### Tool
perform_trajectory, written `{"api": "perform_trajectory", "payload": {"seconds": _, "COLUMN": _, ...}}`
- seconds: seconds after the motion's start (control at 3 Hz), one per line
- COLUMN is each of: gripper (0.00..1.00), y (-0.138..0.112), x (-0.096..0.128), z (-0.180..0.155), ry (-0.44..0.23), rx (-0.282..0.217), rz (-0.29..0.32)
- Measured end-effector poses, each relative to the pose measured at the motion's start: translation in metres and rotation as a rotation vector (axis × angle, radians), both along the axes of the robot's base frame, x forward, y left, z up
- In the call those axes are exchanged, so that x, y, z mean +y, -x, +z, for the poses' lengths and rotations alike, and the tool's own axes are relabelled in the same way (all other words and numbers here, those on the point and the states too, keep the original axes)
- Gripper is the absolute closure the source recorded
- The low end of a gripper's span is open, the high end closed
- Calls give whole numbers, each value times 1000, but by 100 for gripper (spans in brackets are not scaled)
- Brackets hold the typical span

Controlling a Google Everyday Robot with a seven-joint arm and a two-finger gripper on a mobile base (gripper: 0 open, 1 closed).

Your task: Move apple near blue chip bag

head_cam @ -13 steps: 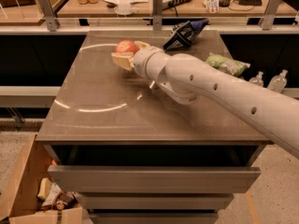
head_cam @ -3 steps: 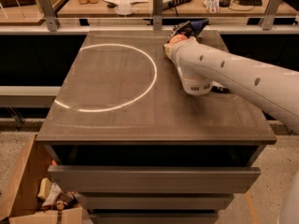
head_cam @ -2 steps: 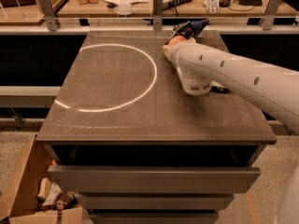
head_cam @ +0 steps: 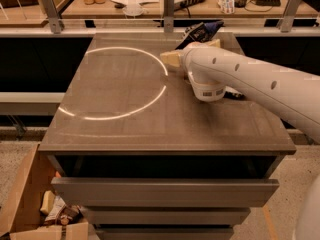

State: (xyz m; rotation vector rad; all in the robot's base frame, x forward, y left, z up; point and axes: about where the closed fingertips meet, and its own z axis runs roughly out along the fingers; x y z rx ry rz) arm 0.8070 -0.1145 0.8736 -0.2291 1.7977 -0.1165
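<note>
— Apple (head_cam: 190, 45) first: where is it on the table (head_cam: 125, 129)?
— Toward the far right corner, and almost all of it is hidden. Only a pale orange sliver peeks over the top of the robot's wrist, so I can't say whether the apple rests on the surface or is lifted off it.
— And the blue chip bag (head_cam: 202, 31)?
— At the far edge, right of the middle, crumpled, with one pointed corner sticking up. The sliver of fruit sits just in front of it, very near, though I can't tell whether they touch.
— Where's the gripper (head_cam: 172, 59)?
— Its cream-coloured tip pokes out left of the wrist, low over the far right part of the tabletop. The white arm (head_cam: 250, 79) reaches in across the right edge.
— Is it gripping the fruit?
— No; the gripper is open.
— Anything else?
— A bright ring of light (head_cam: 165, 91) curves over the left and middle of the tabletop, and the gripper's tip is at its far right arc. Below the near edge are grey drawers (head_cam: 165, 191), and a cardboard box (head_cam: 20, 199) stands on the floor by the near left corner.
</note>
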Motion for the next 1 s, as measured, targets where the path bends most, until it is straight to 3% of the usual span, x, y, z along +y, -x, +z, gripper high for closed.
{"api": "perform_trajectory", "payload": {"seconds": 0.33, "gripper": 0, "y": 24, "x": -25, "z": 22, "ry": 42, "rx": -14, "rz": -36}}
{"api": "perform_trajectory", "payload": {"seconds": 0.67, "gripper": 0, "y": 79, "x": -38, "z": 55, "ry": 65, "rx": -27, "rz": -94}}
{"api": "perform_trajectory", "payload": {"seconds": 1.0, "gripper": 0, "y": 115, "x": -39, "z": 70, "ry": 56, "rx": -17, "rz": -128}}
